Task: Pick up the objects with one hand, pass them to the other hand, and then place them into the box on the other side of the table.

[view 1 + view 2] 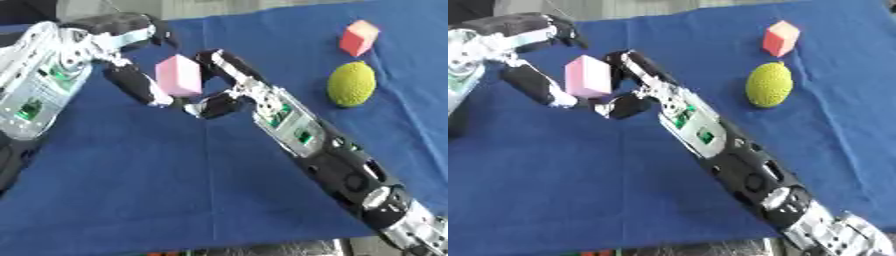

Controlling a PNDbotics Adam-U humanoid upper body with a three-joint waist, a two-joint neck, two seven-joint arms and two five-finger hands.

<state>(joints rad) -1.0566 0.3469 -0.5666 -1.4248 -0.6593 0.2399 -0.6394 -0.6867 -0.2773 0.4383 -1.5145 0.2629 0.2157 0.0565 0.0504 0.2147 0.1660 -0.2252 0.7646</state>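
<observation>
Handover stage. The pink block [179,75], a plain rectangular solid with flat faces and square edges, is held up above the blue bench [175,190], between the two hands. By its look it is probably light and stiff, perhaps foam or painted wood; its flat opposite faces offer the obvious places to take hold, and smooth sides could slip if pinched near a corner.

The right hand [223,82] lies against the block's right side, its fingers reaching up along that face and its thumb curled in just below the block's lower corner, so that it appears to pinch the block. The left hand [131,60] stands on the block's left side, one finger running down along the left face and the others arched over the block's top, partly open; whether it already bears any of the load cannot be told.

To the right of the block, well apart from it, a red-orange cube [359,38] and a yellow-green textured fruit [352,84] rest on the bench. No box shows in either view.
</observation>
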